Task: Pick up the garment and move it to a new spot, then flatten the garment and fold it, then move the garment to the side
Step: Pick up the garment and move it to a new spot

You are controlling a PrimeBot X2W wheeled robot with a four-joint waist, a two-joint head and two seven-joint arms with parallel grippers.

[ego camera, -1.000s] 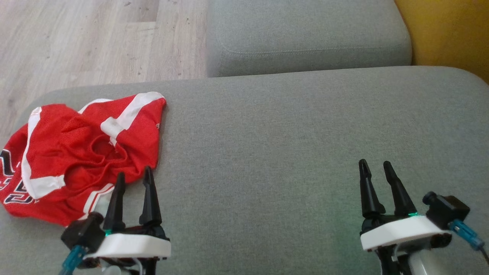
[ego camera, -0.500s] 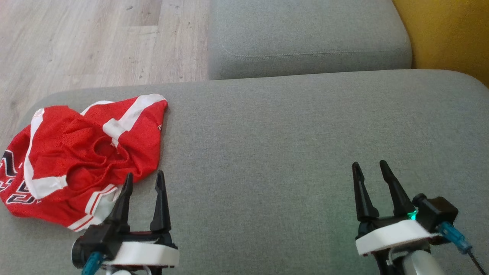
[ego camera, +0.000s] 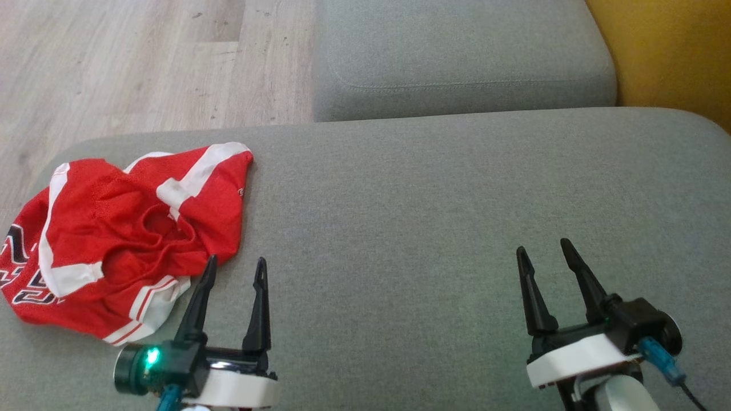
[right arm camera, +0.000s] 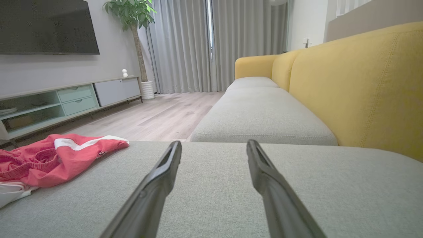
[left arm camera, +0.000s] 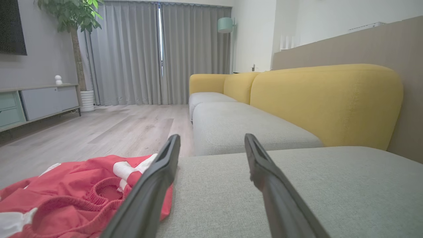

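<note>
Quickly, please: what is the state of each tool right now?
Left tool: open, holding nothing.
Right tool: open, holding nothing.

The left gripper (ego camera: 237, 260) has slid right to the garment (ego camera: 114, 240) edge, the right gripper (ego camera: 542, 245) slightly left.

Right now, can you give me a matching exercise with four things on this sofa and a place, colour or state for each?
1 garment
2 left gripper
3 right gripper
4 backrest

a yellow
b open, over bare cushion
c crumpled, at the cushion's left end
d open, beside the garment

Pairs: 1-c, 2-d, 3-b, 4-a
</note>
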